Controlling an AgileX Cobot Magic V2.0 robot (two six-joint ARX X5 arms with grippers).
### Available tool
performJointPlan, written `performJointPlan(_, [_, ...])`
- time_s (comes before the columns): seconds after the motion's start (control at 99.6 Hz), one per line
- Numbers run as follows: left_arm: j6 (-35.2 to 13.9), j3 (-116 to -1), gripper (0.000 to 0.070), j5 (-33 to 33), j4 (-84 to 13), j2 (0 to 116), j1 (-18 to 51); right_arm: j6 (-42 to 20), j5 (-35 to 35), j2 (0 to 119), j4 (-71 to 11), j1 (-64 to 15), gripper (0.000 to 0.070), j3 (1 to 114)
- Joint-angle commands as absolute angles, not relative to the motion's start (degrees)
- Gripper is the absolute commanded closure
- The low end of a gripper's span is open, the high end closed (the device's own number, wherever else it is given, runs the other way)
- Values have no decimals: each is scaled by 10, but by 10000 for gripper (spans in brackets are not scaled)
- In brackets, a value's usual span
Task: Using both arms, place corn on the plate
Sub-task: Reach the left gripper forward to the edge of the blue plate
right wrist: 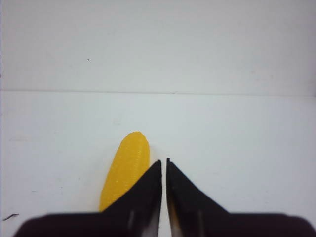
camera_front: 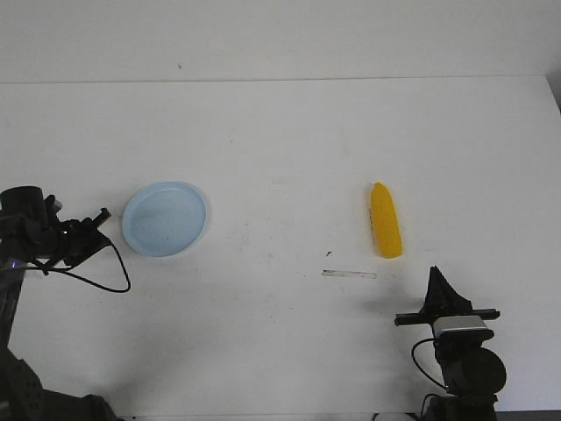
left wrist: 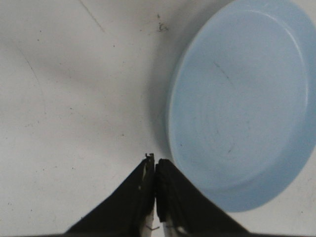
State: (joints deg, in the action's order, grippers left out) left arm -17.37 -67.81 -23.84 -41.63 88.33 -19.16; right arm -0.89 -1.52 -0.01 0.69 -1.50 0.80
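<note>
The yellow-orange corn [camera_front: 385, 231] lies on the white table right of centre, its pointed end away from me. It also shows in the right wrist view [right wrist: 126, 169], just beyond and beside the fingertips. My right gripper [camera_front: 436, 279] is shut and empty, nearer the table's front edge than the corn; it shows in the right wrist view [right wrist: 164, 161] too. The pale blue plate [camera_front: 165, 218] sits at the left, empty, and fills much of the left wrist view [left wrist: 242, 103]. My left gripper [camera_front: 103, 214] is shut and empty, just left of the plate's rim, as the left wrist view [left wrist: 154, 159] shows.
A thin pale strip [camera_front: 349, 274] lies on the table in front of the corn. A small dark speck [camera_front: 328, 253] lies near it. The table's far edge [camera_front: 280, 81] meets a white wall.
</note>
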Motion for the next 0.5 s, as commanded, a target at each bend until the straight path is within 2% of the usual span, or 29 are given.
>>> performJointPlan(0.0, [-171,-687,642,-243,-412,905,-196,-15,-15,1,13,-16,685,7])
performJointPlan(0.07, [-169,-687,561,-248,-403,924,-196,-15,-15,1,13,-16,686,7])
performJointPlan(0.171, [-170,-687,488,-269,-392,947,-196,-15,-15,1,13,-16,685,7])
performJointPlan(0.281, [-166,-687,485,-300,-383,959,-193,-15,-15,1,13,-16,685,7])
performJointPlan(0.492, [-167,-687,485,-301,-364,972,-186,-15,-15,1,13,-16,685,7])
